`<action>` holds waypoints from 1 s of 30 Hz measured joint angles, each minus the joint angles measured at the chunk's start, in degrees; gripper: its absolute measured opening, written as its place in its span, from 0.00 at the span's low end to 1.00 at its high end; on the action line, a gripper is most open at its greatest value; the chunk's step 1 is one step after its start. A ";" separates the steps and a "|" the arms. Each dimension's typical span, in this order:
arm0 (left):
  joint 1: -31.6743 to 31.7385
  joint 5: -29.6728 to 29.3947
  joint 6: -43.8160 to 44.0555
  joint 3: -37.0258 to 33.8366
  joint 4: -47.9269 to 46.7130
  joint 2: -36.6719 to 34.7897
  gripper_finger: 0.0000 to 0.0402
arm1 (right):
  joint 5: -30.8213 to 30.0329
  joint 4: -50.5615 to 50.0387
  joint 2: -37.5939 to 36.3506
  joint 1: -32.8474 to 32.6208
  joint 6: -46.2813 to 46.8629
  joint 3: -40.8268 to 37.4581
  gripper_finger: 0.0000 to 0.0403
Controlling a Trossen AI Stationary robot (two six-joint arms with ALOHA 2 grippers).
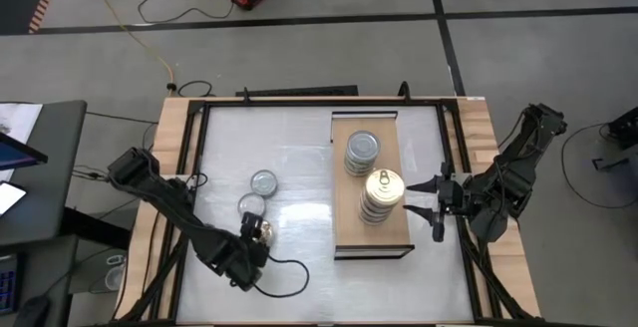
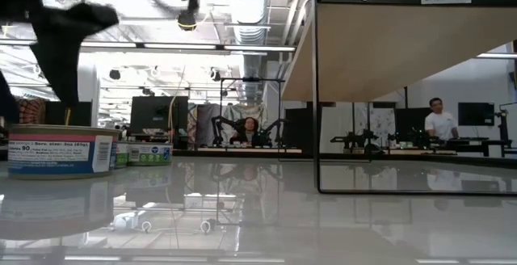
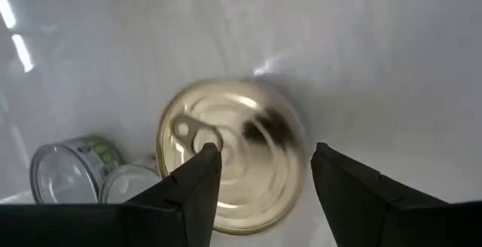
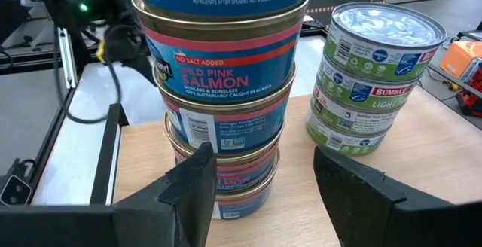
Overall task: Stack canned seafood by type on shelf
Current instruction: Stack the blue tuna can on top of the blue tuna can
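Left wrist view, tool (image 3: 260, 172) above gold-lidded tin (image 3: 230, 153)

shiny gold metal tin lid (image 3: 230, 153), light wood shelf (image 1: 344, 182), glossy tabletop (image 1: 299, 138)

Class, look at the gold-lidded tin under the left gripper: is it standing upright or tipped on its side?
Upright. In the left wrist view the gold-lidded tin shows its round pull-tab lid facing up, resting on the tabletop, with the part-open left gripper above it.

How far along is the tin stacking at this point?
Done: two sorted stacks stand on the shelf, a gold-lid stack and a silver-lid stack. In hand: the part-open left gripper is above a gold-lid tin on the table. Left: two silver-lid tins beside it. The open right gripper waits by the shelf.
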State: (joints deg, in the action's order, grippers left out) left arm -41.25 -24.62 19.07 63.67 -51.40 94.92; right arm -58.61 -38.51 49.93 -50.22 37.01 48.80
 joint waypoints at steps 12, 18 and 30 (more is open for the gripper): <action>5.48 -20.90 5.68 -9.32 1.09 0.02 0.49 | 0.00 -0.02 0.00 0.00 -0.02 0.00 0.61; 8.65 -22.09 4.60 -7.97 0.68 -0.03 0.49 | 0.01 -0.04 0.00 0.00 -0.03 -0.01 0.61; 8.93 -13.70 -15.17 -3.97 7.92 -0.22 0.46 | 0.00 0.18 0.00 0.00 -0.02 0.00 0.61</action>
State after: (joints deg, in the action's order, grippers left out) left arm -32.32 -38.33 3.90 59.70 -43.47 94.70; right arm -58.61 -38.33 49.93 -50.22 36.99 48.80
